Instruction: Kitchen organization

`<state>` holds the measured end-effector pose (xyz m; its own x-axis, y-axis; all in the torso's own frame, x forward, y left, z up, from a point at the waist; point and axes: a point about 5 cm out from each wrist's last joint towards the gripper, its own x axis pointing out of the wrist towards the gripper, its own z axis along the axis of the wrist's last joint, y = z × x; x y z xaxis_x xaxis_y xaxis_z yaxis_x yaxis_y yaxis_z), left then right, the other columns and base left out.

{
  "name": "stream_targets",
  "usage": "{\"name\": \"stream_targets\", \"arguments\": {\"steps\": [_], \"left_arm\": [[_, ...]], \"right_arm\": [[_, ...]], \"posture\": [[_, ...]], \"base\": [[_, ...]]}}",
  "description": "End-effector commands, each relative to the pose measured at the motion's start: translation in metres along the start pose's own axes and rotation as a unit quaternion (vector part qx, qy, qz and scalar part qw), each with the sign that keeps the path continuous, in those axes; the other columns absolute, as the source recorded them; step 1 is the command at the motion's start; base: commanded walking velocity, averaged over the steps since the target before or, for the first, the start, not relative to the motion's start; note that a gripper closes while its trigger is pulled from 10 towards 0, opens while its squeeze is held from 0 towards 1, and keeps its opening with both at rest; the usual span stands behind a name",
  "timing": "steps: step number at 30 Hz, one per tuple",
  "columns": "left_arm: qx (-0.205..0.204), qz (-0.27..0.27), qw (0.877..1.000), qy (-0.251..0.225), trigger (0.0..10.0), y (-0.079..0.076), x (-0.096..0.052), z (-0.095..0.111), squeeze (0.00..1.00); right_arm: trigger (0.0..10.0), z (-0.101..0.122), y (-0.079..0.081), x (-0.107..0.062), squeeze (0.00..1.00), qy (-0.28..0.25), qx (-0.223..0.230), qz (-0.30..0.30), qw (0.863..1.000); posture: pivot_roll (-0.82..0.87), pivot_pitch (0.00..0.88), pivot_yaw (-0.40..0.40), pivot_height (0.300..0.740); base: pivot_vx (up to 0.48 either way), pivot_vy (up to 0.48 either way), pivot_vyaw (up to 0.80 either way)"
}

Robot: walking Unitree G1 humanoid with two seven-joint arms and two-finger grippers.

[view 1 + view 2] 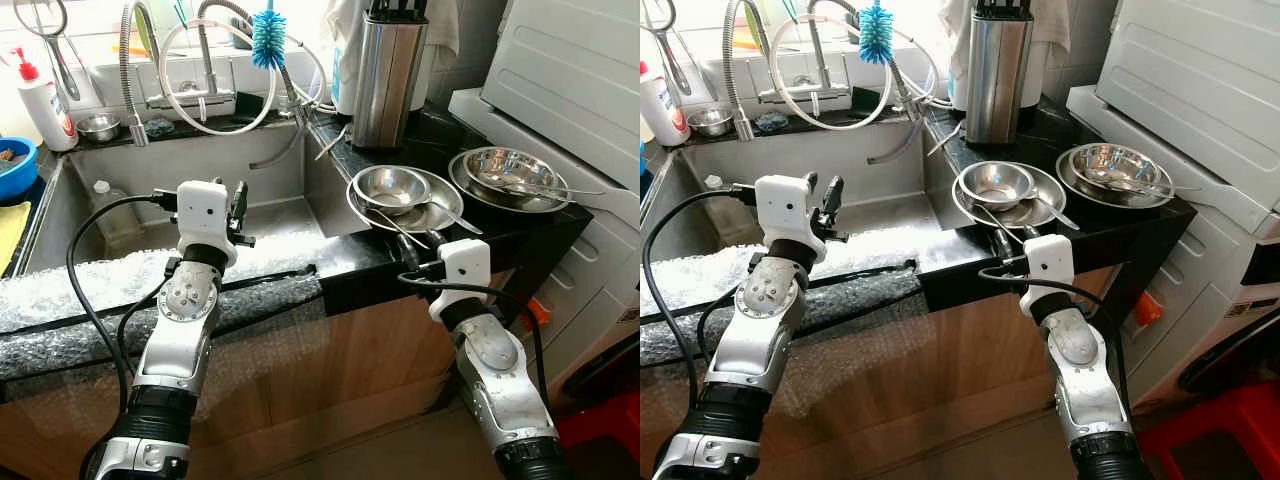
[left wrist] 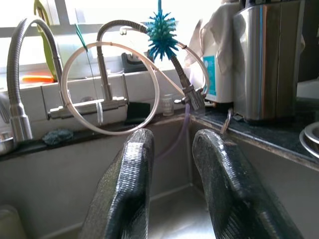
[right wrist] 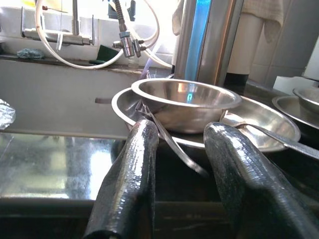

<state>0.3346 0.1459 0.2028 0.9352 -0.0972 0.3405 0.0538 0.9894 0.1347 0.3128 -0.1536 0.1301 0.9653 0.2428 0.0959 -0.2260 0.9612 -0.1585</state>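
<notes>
The right gripper, fingers released and empty, was levelled just short of the small steel bowl nested in its plate on the tabletop, apparently lining up a grasp. The left gripper, also released, hovered over the sink beside that bowl.

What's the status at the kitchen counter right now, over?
Left end effector open over the sink. Right end effector open, empty, at counter edge facing small steel bowl stacked on a plate. Utensil handles lie between.
</notes>
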Motion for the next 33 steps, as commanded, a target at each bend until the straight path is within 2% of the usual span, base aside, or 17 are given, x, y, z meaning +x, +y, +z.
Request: {"name": "stream_targets", "arguments": {"steps": [1,25,26,27,33], "left_arm": [[0.010,-0.001,1.000,-0.007,10.0,0.001,0.004,0.003,0.00],[0.008,-0.005,1.000,-0.019,10.0,-0.002,0.006,0.008,0.00],[0.008,-0.005,1.000,-0.019,10.0,-0.003,0.006,0.008,0.00],[0.008,-0.005,1.000,-0.020,10.0,-0.003,0.006,0.009,0.00],[0.009,-0.003,1.000,-0.021,10.0,-0.001,0.006,0.009,0.00]], "right_arm": [[0.0,0.002,-0.001,0.003,0.00,-0.003,0.003,-0.001,1.000],[0.0,0.013,0.004,0.010,0.00,-0.030,0.024,0.000,0.999],[2.7,0.013,0.004,0.011,0.00,-0.032,0.025,0.000,0.999],[10.0,0.015,0.005,0.012,0.00,-0.034,0.027,-0.001,0.999],[10.0,0.025,0.008,0.014,0.00,-0.062,0.058,0.007,0.996]], "posture": [[-0.09,0.036,-0.026,0.740],[-0.07,0.000,-0.022,0.740],[-0.07,0.000,-0.022,0.740],[-0.07,0.000,-0.022,0.740],[-0.07,0.000,-0.024,0.740]], "base": [[0.000,0.000,0.00],[0.000,0.000,0.00],[0.000,0.000,0.00],[0.000,0.000,0.00],[0.000,0.000,0.00]]}}
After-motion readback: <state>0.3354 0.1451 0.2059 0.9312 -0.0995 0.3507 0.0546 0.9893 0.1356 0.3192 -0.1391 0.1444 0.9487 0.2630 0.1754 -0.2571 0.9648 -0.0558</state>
